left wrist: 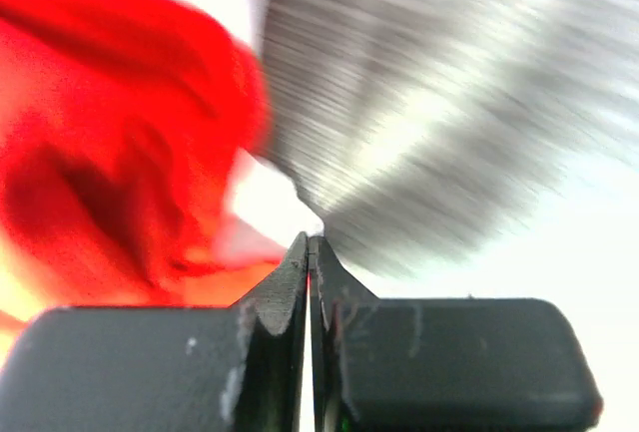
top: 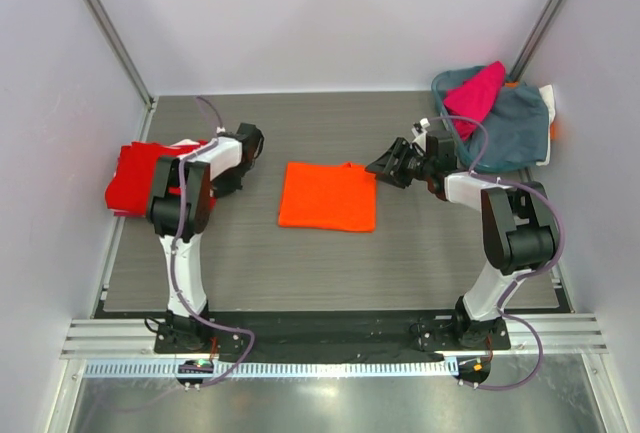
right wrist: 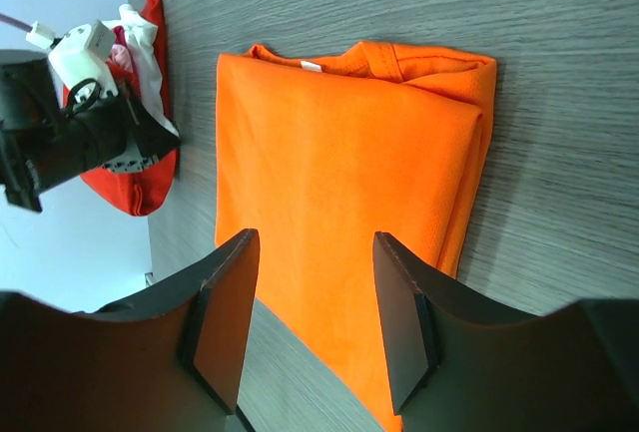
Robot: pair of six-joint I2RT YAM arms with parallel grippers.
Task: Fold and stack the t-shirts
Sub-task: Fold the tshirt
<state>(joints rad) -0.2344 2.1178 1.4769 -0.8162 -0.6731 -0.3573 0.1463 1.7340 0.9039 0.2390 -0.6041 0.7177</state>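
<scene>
Tag [right wrist: 312, 67] — small, white, unreadable — at collar of folded bright orange fabric t-shirt [right wrist: 339, 183]. Right gripper [right wrist: 315, 242] spread, empty; left gripper [left wrist: 310, 252] pressed together on a bit of white fabric.

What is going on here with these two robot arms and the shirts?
The arms are partway through folding and stacking t-shirts. A bright orange t-shirt lies folded mid-way across the grey table. The right gripper hangs open at its edge, holding nothing. The left gripper is shut beside a red t-shirt at the table's left edge. A magenta t-shirt lies on a blue-grey garment in the far right corner.
</scene>
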